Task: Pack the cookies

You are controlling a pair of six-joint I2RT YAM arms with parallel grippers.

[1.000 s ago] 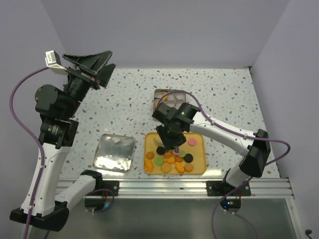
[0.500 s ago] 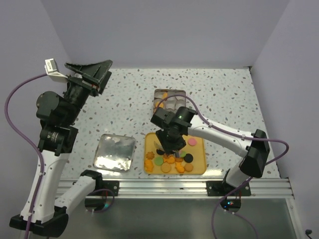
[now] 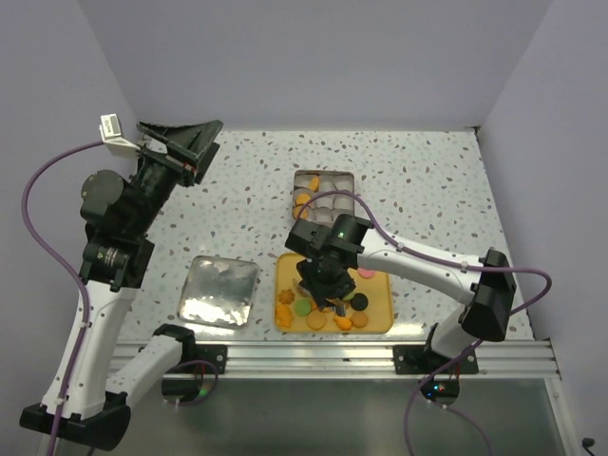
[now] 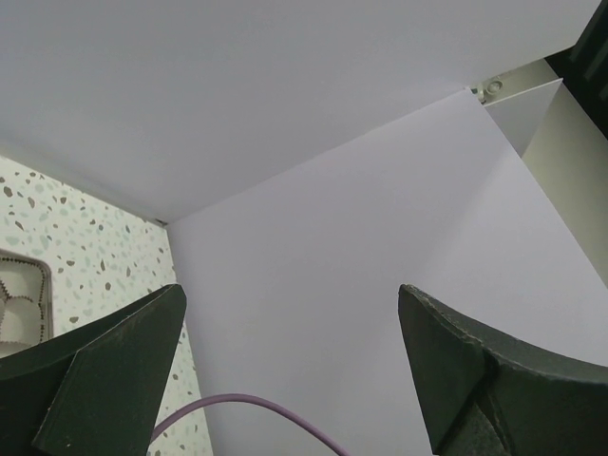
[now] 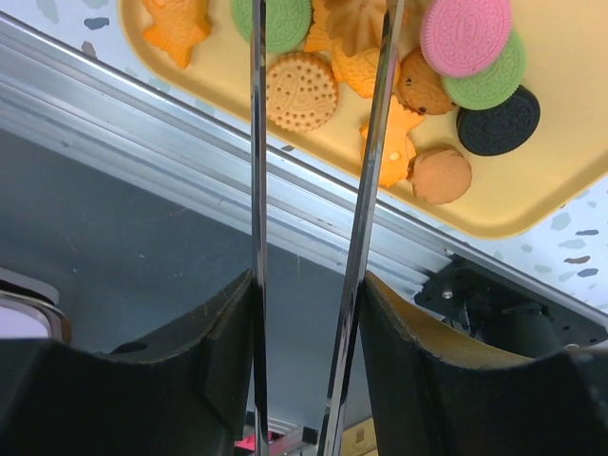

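speckled table (image 3: 427, 180), cookies (image 5: 300, 90) orange, green, pink, black on yellow tray (image 5: 532, 190); right hand (image 5: 323, 38) narrowly parted, left hand (image 4: 285, 380) wide

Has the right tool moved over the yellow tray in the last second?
Yes. The right tool has slid toward the near edge of the yellow tray, away from the tin behind it.

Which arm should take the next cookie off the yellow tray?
Right. Its gripper hangs right over the yellow tray, with the cookies just past its tips in the wrist view. The left gripper is raised at the far left, open, facing the wall.
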